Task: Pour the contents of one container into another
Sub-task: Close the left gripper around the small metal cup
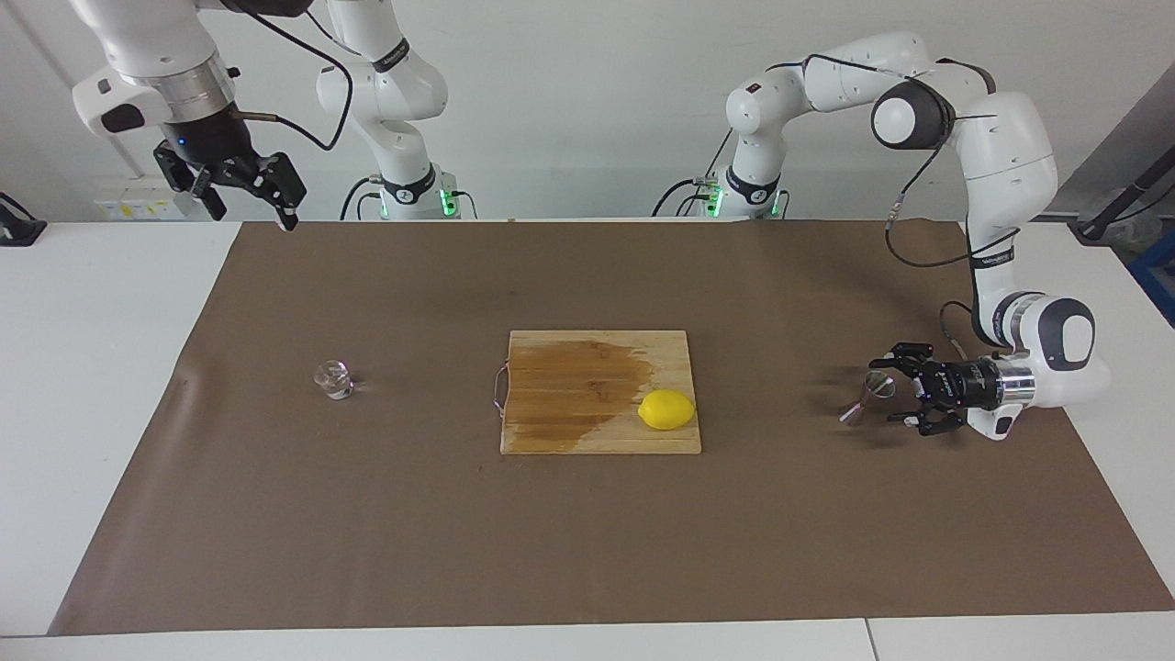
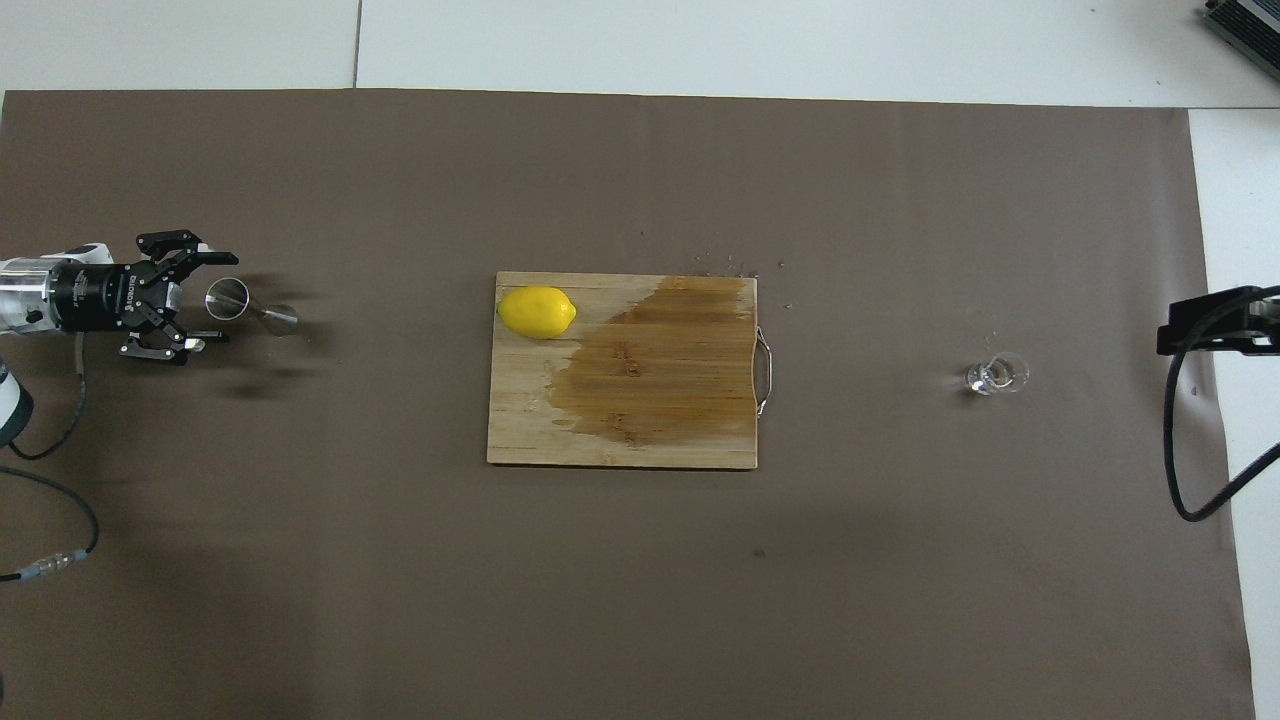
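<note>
Jigger (image 1: 867, 397) stands upright just beside wide-spread left gripper (image 1: 904, 386); right gripper (image 1: 250, 197) waits spread.

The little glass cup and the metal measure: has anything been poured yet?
No pour shows. The glass cup stands untouched toward the right arm's end; the right gripper waits high up. The open left gripper is low beside the jigger, not holding it. Grasping, carrying and pouring remain.

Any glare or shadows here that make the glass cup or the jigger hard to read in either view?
Facing view: the cup is faint, marked by highlights; the jigger blends into the shadow beside the left claw. Overhead view: the jigger stands out clearer, soft shadows beside it; the cup shows mostly as glints.
</note>
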`<state>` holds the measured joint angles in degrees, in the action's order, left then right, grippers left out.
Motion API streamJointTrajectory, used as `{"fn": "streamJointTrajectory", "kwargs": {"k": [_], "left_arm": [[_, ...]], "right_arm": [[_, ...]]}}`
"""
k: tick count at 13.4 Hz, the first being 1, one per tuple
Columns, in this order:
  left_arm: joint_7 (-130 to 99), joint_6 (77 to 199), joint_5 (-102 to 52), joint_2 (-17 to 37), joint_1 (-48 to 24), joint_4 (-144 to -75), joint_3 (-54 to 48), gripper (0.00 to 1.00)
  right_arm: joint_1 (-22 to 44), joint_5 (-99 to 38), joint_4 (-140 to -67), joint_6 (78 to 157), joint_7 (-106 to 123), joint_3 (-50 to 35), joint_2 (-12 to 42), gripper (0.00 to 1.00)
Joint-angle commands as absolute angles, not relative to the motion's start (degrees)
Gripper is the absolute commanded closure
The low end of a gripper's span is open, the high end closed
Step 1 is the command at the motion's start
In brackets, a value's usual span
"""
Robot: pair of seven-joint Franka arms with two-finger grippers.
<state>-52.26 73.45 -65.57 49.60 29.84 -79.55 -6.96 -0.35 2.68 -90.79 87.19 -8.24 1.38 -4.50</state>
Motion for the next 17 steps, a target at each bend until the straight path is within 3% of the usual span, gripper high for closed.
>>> {"fn": "streamJointTrajectory", "kwargs": {"k": [1, 2, 4, 9, 17], "left_arm": [[-52.3, 73.0, -65.2, 50.1, 30.8, -79.4, -7.4, 0.06], [-52.3, 73.0, -65.3, 50.1, 30.8, -79.4, -7.6, 0.15], [-52.3, 73.2, -65.7, 50.1, 31.2, -79.4, -8.0, 0.21], [-51.8, 73.3, -66.9, 50.1, 31.4, -79.6, -8.2, 0.23], [-50.5, 74.2, -67.1, 50.1, 31.3, -79.9, -8.3, 0.43]], "right_arm": [[-0.7, 2.7, -91.8, 87.3, -9.1, 1.1, -5.6, 0.00], [-0.6, 2.7, -91.8, 87.3, -9.1, 1.1, -5.6, 0.00], [-0.6, 2.7, -91.8, 87.3, -9.1, 1.1, -5.6, 0.00], [-0.6, 2.7, -91.8, 87.3, -9.1, 1.1, -5.6, 0.00], [-0.7, 2.7, -91.8, 87.3, -9.1, 1.1, -5.6, 0.00]]}}
